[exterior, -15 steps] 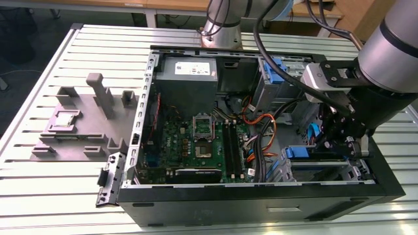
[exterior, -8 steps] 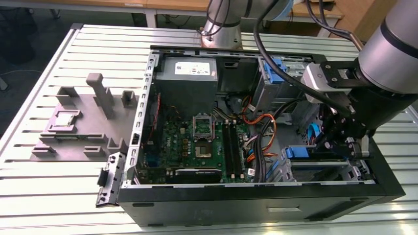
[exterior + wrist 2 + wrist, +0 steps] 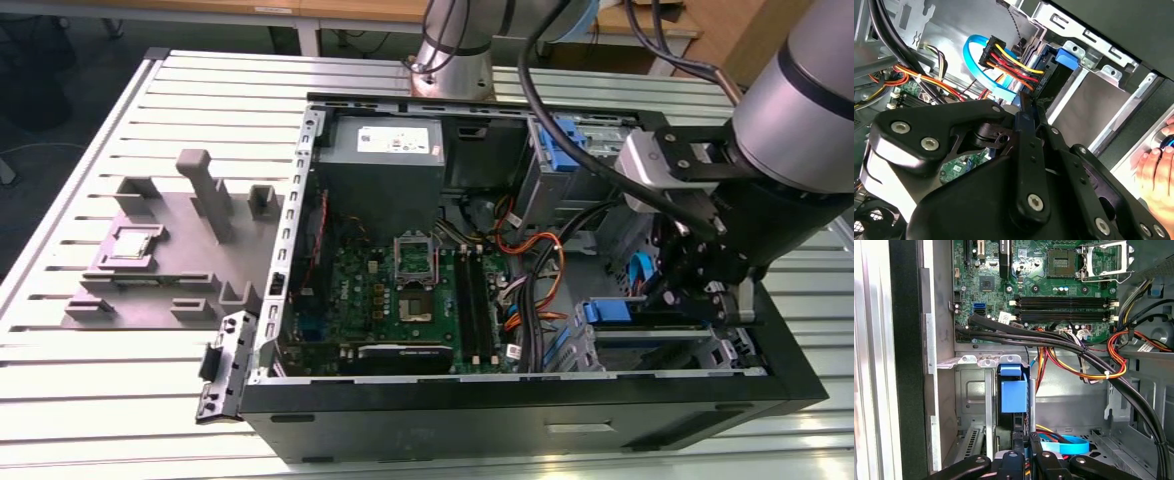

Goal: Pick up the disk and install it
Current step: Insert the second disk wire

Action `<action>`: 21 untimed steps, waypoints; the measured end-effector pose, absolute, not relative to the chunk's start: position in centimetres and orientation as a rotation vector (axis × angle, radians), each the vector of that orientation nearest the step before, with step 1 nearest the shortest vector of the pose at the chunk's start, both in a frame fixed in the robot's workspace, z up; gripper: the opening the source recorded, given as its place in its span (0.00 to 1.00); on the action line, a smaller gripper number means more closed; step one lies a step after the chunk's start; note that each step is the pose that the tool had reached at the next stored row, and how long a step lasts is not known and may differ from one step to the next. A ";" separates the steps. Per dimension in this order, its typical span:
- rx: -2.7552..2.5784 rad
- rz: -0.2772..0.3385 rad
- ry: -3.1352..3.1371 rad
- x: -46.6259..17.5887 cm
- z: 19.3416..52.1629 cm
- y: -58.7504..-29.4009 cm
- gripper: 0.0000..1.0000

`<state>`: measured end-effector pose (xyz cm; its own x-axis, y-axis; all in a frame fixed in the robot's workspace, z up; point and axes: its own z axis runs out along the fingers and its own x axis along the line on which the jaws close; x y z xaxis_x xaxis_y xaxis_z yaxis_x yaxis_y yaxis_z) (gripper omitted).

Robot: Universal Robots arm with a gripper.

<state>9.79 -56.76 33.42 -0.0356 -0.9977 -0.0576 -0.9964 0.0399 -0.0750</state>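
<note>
In the first wrist view, nearest the camera at the bottom centre, the gripper (image 3: 1025, 442) showed its two black fingers (image 3: 1016, 440) drawn almost together, with only a thin slit between them. Nothing could be seen clamped in that slit. Just beyond the tips, the disk (image 3: 1014, 392) stood on edge in the drive cage (image 3: 971, 390), its blue plastic rail facing the camera, a little below the frame's centre. A flat blue cable (image 3: 1064, 445) curled on the cage floor to the lower right. Above the cage, a bundle of black, orange and yellow cables (image 3: 1094, 365) crossed from centre left to the right edge. Farther on, the green motherboard (image 3: 1004, 280) filled the top of the frame, with the memory slots (image 3: 1064, 302) and the open processor socket (image 3: 1104, 260) at upper right.

In the second wrist view, the gripper (image 3: 1026, 105) tapered to near-closed tips at the frame's centre, and a person's hand (image 3: 1156, 170) rested at the right edge.

In the exterior view, the open computer case (image 3: 534, 420) lay on the slatted table (image 3: 134, 380). The gripper (image 3: 701, 295) reached down into its right side, carried by the grey arm (image 3: 814, 100) from the upper right. The grey power-supply box (image 3: 387, 145) sat at the case's upper left, and a grey fixture (image 3: 174, 250) stood on the table at the left
</note>
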 end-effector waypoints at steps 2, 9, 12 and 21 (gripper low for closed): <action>-2.114 -0.021 2.196 9.8 33.3 -56.8 0.16; -2.114 -0.022 2.196 9.8 32.9 -56.8 0.16; -2.115 -0.023 2.196 9.8 32.7 -56.8 0.16; -2.114 -0.021 2.195 9.8 32.6 -56.8 0.16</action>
